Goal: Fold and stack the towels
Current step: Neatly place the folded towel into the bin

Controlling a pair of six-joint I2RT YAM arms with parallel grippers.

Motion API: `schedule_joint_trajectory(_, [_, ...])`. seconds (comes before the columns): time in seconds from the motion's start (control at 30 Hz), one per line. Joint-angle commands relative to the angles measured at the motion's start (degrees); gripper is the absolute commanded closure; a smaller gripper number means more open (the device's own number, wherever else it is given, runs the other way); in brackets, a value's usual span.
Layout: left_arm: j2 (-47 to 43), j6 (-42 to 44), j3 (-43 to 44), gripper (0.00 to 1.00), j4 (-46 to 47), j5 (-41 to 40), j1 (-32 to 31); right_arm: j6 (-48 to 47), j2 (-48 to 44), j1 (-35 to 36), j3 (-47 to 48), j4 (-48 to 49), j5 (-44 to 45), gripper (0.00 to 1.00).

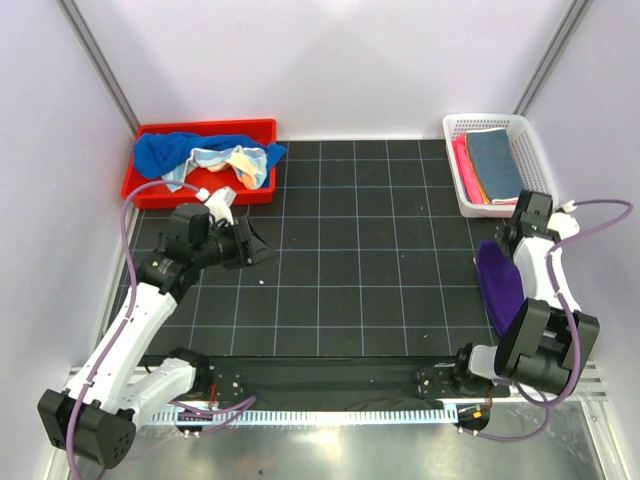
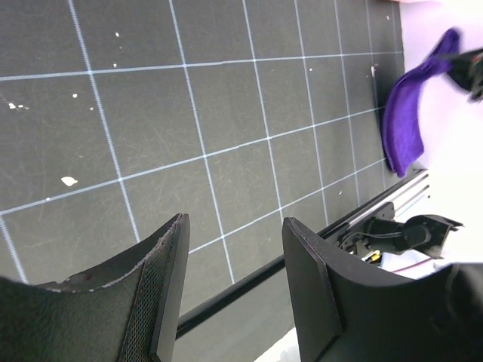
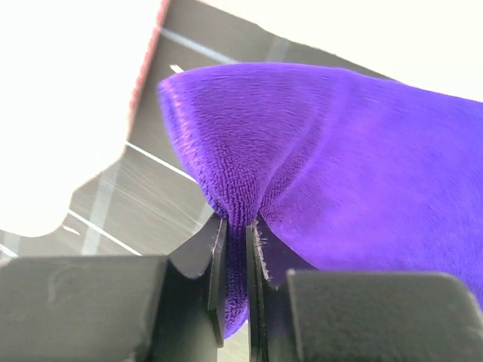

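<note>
Two-arm workcell seen from above and from both wrists. The right gripper [image 3: 235, 226] is closed on a fold of the purple towel [image 3: 339, 151]. The cloth is pinched between the two dark pads and bulges out above and to the right of them. In the top view this towel hangs as a curved drape at the right edge of the black grid mat [image 1: 350, 250], directly below the gripper and just left of the right arm's white link. Whether its lower end touches the mat cannot be told.

The white basket [image 1: 480, 120] stands just beyond the right gripper, at the far right corner. It holds folded towels side by side: a slate blue towel [image 1: 495, 160] on the right and a pink towel [image 1: 461, 165] against the left wall, with an orange edge showing between them.

The left gripper [image 1: 258, 245] is over the left part of the mat with its jaws apart and nothing between them, well apart from the purple towel.

The red bin [image 1: 210, 126] sits at the far left corner, just beyond the left arm. A bright blue towel [image 1: 165, 150] and a pale multicolour towel [image 1: 225, 162] lie crumpled in it, and the blue one spills over the right rim.

A few white specks [image 2: 69, 181] lie on the mat.
</note>
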Motion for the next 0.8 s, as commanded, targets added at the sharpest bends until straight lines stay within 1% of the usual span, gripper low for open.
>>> schedule_joint_trajectory(0.0, [-1.26,2.60,0.63,0.44,-1.57,-1.27,0.35,1.65,2.98,-0.69,6.42,7.18,1.05,0.99])
schedule_joint_trajectory(0.07, [-1.44,2.60,0.63,0.44,-1.65,-1.80,0.35,2.80,6.24,-0.78,8.35,10.09,-0.10,0.99])
schedule_joint_trajectory(0.17, [-1.79,3.04,0.64,0.44,-2.09,-2.59,0.44,2.11,10.45,-0.78,13.35,12.56,0.87,0.99])
schedule_joint_trajectory(0.3, [-1.53,3.22,1.07,0.43,-2.10,-2.86,0.70,1.92,15.38,-0.78,19.86,14.32,0.26,0.99])
schedule_joint_trajectory(0.33, [-1.53,3.22,1.08,0.43,-2.18,-2.86,0.88,1.84,16.61,-0.78,23.45,14.06,0.08,0.99])
schedule_joint_trajectory(0.37, [-1.35,3.30,1.16,0.43,-2.27,-2.77,1.06,1.40,19.14,-0.78,25.22,13.88,-0.44,0.99])
schedule_joint_trajectory(0.43, [-1.44,3.39,0.90,0.43,-2.45,-3.03,1.32,1.13,21.09,-0.78,29.34,14.49,-1.32,0.99])
schedule_joint_trajectory(0.77, [-1.79,4.10,1.25,0.43,-3.06,-3.91,3.25,1.13,34.45,-0.69,43.51,18.97,-5.98,0.99])
